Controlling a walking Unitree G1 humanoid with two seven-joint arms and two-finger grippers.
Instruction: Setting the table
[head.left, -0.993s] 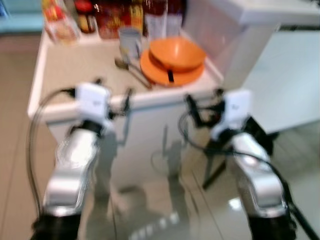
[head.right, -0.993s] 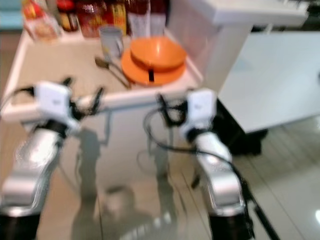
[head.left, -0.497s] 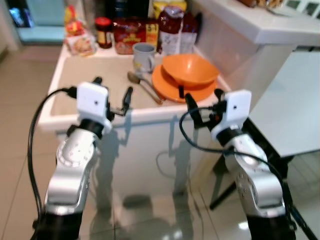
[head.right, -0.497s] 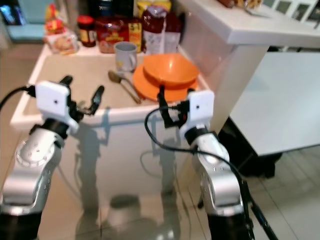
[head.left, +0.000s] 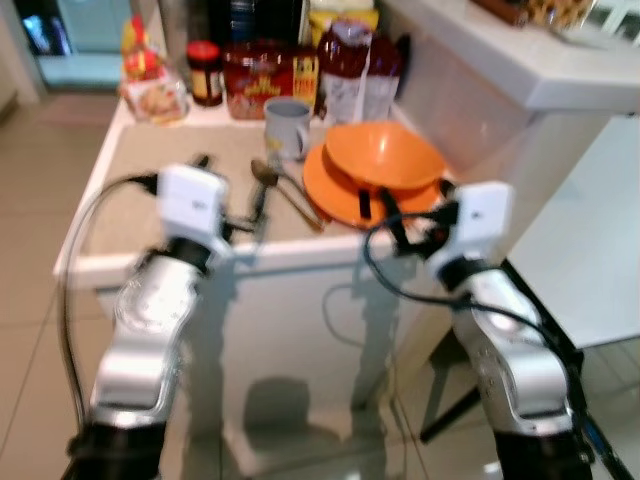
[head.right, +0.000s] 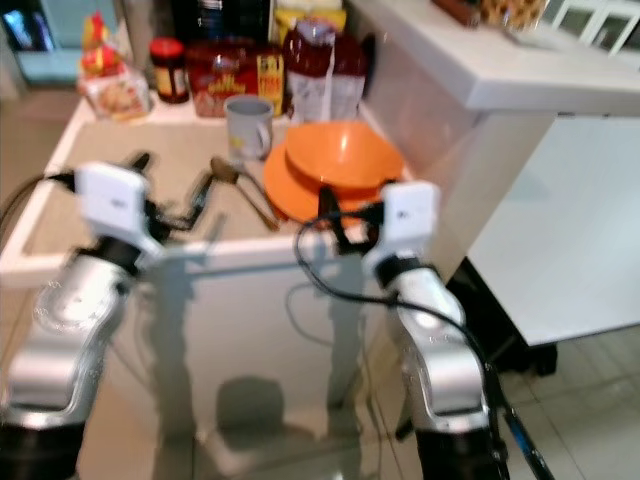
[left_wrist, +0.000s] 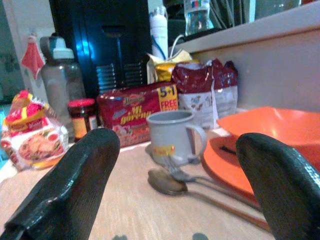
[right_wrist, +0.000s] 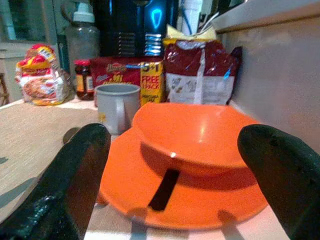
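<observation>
Orange bowl (right_wrist: 192, 132): sits on the orange plate (right_wrist: 185, 192), straight ahead between the right gripper (right_wrist: 172, 177)'s wide-open, empty jaws.
Left gripper (left_wrist: 175, 185): jaws wide open, empty; spoon (left_wrist: 172, 182) and grey mug (left_wrist: 172, 135) lie ahead between them.
Risk: closing on the bowl's rim could slide it off the plate; the head views are blurred, so the gap is probably unclear.

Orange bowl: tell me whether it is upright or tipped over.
Upright. The orange bowl sits on the orange plate with its opening facing up; its hollow looks empty.
</observation>
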